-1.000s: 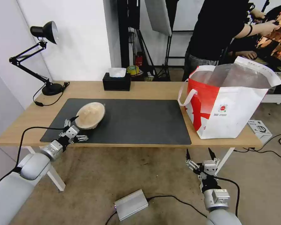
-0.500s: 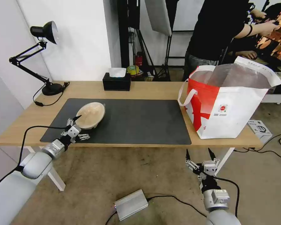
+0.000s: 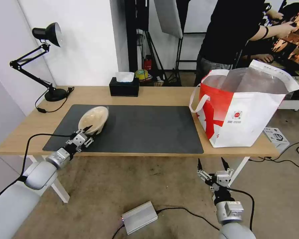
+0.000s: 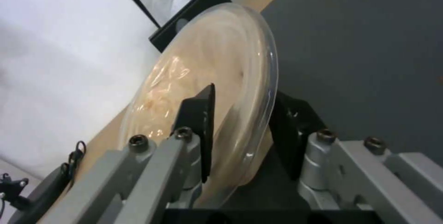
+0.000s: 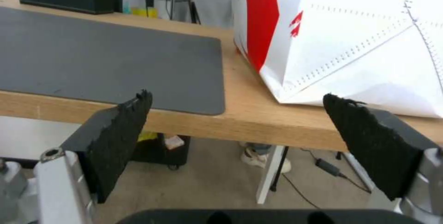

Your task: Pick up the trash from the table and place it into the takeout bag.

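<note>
The left end effector is gripping the near rim of a tan, round pulp bowl under a clear plastic lid, its two black fingers closed on either side of that rim, one against the lid face and one behind the bowl. The bowl is standing tilted up on edge just beyond the end effector, over the near left part of the large dark grey mat; its wide lidded face is looking toward the robot's left and slightly upward, and its rim is running away from the fingers toward the far side of the long light-wood bench. Whether its lower edge is touching the mat cannot be told. The large boxy red-and-white takeout bag with silver foil lining is standing open and upright well off to the end effector's right, at the bench's other end. The right end effector is held in front of the bench's front edge, at about table-top height, its black pads spread wide apart and gripping nothing.
</note>
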Motion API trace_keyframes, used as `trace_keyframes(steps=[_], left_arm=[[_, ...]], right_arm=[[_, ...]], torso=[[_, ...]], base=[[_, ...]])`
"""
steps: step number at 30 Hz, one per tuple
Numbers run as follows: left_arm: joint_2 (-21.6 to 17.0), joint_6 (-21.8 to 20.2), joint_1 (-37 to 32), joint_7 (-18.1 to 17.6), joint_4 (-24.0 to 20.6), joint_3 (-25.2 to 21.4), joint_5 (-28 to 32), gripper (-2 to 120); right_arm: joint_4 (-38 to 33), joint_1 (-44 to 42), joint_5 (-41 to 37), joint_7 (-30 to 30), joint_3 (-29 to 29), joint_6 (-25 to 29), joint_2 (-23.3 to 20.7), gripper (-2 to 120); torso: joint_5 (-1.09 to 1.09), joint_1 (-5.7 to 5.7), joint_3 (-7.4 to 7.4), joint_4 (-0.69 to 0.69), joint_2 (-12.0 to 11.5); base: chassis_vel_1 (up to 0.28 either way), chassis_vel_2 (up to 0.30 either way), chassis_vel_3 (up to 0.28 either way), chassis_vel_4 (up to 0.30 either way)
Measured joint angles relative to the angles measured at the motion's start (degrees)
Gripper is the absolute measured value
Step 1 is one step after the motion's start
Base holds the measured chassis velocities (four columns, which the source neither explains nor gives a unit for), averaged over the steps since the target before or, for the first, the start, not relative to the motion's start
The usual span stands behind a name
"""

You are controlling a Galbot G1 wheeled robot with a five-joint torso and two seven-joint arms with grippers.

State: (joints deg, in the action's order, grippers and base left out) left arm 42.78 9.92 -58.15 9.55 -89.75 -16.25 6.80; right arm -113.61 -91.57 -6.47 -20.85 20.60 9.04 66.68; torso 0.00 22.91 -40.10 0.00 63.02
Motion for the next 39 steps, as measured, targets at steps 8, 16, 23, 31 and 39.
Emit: trace_keyframes(steps=[8,16,23,31,39], left_arm=[[0.5,0.1,0.5,0.0,0.7,0.7,0.3,25],[0.7,0.5,0.2,0.0,0.7,0.2,0.1,3],[0.3,1.2,0.0,0.4,0.0,-0.1,0.1,0],[-0.2,1.4,0.1,1.3,-1.6,-0.6,0.1,0],[-1.4,1.7,0.1,2.2,-4.0,-1.5,0.0,0]], right_arm=[[0.2,0.0,0.1,-0.1,0.1,0.0,0.1,96],[0.4,0.1,0.2,-0.2,0.1,0.1,0.1,96],[0.4,0.3,0.2,-0.2,0.1,0.1,0.1,96],[0.2,0.2,0.2,-0.3,0.1,0.1,0.1,96],[0.0,0.2,0.3,-0.3,-0.2,0.1,0.1,96]], torso=[[0.0,0.0,0.0,0.0,0.0],[0.0,0.0,0.0,0.0,0.0],[0.0,0.0,0.0,0.0,0.0],[0.0,0.0,0.0,0.0,0.0],[0.0,0.01,0.0,0.0,0.0]], base=[[0.0,0.0,0.0,0.0],[0.0,0.0,0.0,0.0],[0.0,0.0,0.0,0.0],[0.0,0.0,0.0,0.0],[0.0,0.0,0.0,0.0]])
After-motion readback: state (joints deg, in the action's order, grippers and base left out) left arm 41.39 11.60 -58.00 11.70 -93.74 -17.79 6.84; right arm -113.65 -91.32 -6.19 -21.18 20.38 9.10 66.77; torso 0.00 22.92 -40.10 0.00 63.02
